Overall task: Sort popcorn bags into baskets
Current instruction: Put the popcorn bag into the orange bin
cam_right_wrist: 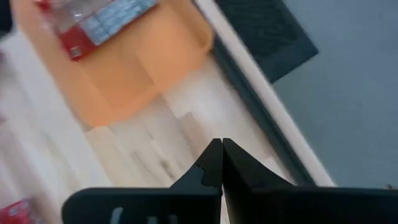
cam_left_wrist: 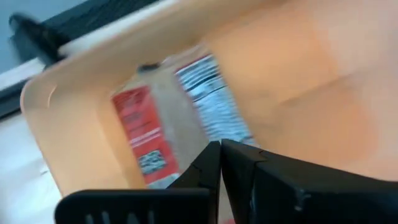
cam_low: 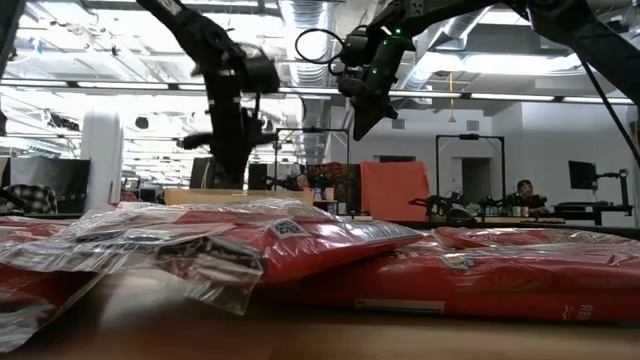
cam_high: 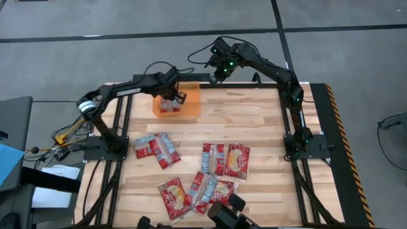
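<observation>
**Both grippers closed near the orange basket, most popcorn bags on the bare table**

The table (cam_high: pixel 254 121) has a top of pale wooden planks with a dark frame around it. At its far edge stands the basket (cam_high: pixel 191 95), a shallow rectangular bin of translucent orange plastic with low walls and rounded corners.

The left gripper (cam_high: pixel 173 97) hangs directly above the basket, over its left half. Its two dark fingers are pressed together with nothing between them. Under it, inside the basket, lies one popcorn bag (cam_left_wrist: pixel 140 134), flat and rectangular, with a red panel and a white panel with black print. It looks blurred in the left wrist view, so the print cannot be read.

The loose bags (cam_high: pixel 222 159) lie on the near side of the basket, well apart from it: a group to the left (cam_high: pixel 156 149), a pair in the middle, and a group near the front edge (cam_high: pixel 191 194). They are glossy red packets with silver-grey or yellow-orange panels, and some overlap. How many there are I cannot say exactly, because of the overlapping.

The right gripper (cam_high: pixel 216 76) is raised just beside the right far corner of the basket, over the table edge. Its fingers also meet, holding nothing.
</observation>
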Controlling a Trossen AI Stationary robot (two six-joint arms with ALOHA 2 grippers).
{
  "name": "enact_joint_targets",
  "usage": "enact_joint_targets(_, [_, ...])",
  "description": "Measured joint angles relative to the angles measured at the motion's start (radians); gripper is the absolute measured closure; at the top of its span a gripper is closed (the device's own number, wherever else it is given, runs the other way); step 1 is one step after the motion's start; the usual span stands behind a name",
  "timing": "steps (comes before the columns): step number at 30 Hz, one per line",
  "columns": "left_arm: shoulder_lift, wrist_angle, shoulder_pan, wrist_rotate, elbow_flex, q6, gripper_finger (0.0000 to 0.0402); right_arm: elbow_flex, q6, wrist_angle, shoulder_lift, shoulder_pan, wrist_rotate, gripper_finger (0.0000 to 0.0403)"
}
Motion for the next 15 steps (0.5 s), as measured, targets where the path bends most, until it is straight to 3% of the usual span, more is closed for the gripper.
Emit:
enact_joint_targets(4, [-0.156,0.003,-0.01,0.082,0.0,0.035,0.0401,0.0,-0.023,-0.104,-0.01,0.016,-0.154,0.0391])
enact_joint_targets(9, [-0.375,-0.02,-0.033,0.118,0.0,0.086,0.0401,-0.003,-0.103,-0.396,-0.015,0.071,-0.336,0.0374])
enact_joint_targets(15, [-0.577,-0.066,-0.075,0.075,0.0,0.043,0.039,-0.183,-0.06,-0.395,-0.149,0.22,-0.396,0.036])
